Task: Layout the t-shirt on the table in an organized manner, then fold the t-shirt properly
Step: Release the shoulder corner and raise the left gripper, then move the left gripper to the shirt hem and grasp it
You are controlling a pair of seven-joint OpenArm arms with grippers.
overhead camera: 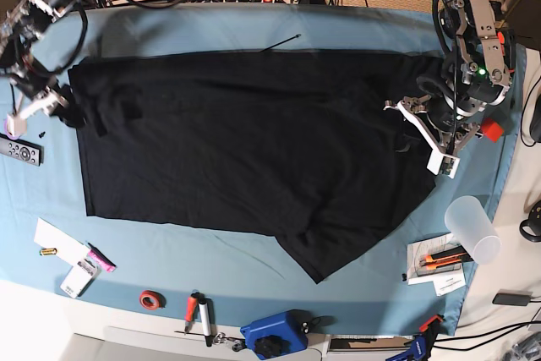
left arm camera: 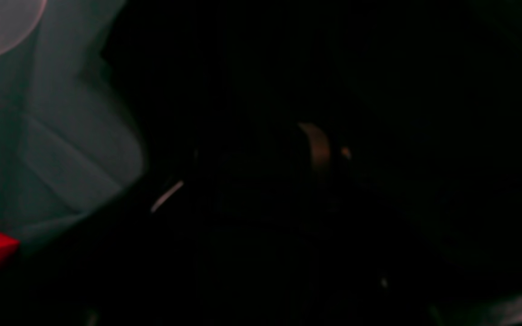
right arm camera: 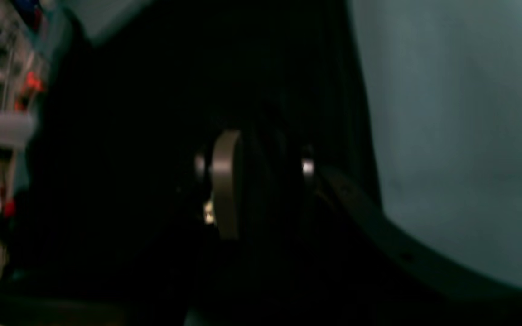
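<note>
- Right gripper (overhead camera: 61, 106) at far left of base view, raised near the shirt's left edge; jaws part open, no fabric held.
- Remote (overhead camera: 19, 151) just below it, on table (overhead camera: 211, 27).
- Shirt (overhead camera: 245, 141) spread black across frame centre, lower-right flap angled toward bottom edge.
- Red tape roll (overhead camera: 151, 299), markers (overhead camera: 199, 313) along bottom.
- Left gripper (overhead camera: 427, 134) at right, over the shirt's right edge; white jaws spread; whether cloth is caught, cannot tell.
- Clear cup (overhead camera: 473, 227) lower right.
</note>
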